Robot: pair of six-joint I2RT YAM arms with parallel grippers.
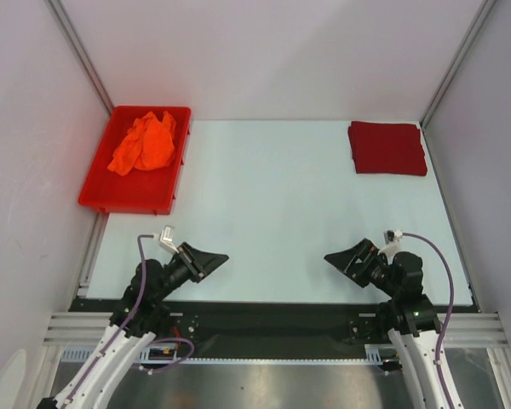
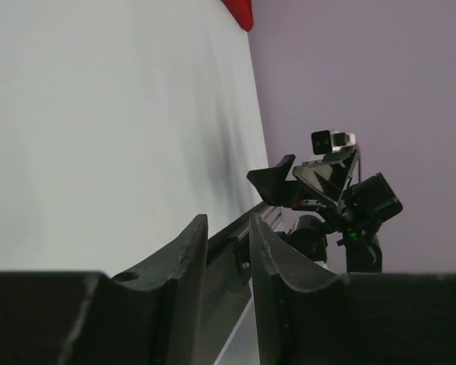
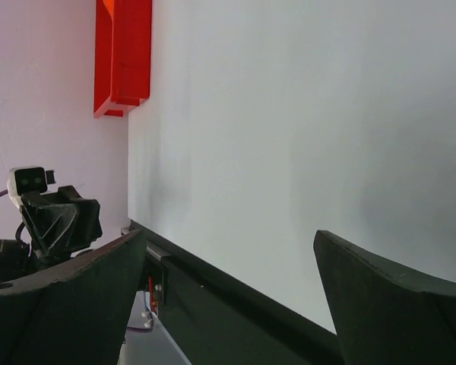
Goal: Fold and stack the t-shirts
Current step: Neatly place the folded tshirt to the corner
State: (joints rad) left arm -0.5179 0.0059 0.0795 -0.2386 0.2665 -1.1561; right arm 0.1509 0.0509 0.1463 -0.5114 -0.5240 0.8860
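Limp orange shirt (image 1: 143,143) crumpled in bin (image 1: 123,204) at ten o'clock, likely best pinched by an edge; left tool (image 2: 228,220) slightly parted, right tool (image 3: 229,236) wide, both empty.

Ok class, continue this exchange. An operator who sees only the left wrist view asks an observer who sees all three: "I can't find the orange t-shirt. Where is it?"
Observer: The orange t-shirt lies crumpled inside the red bin at the far left.
Operator: And the red scrap at the top of my view?
Observer: That is the maroon t-shirt, folded into a neat rectangle at the far right corner of the table.
Operator: Is the right tool carrying anything?
Observer: No. The right tool is empty, its jaws wide apart above the table's near edge.
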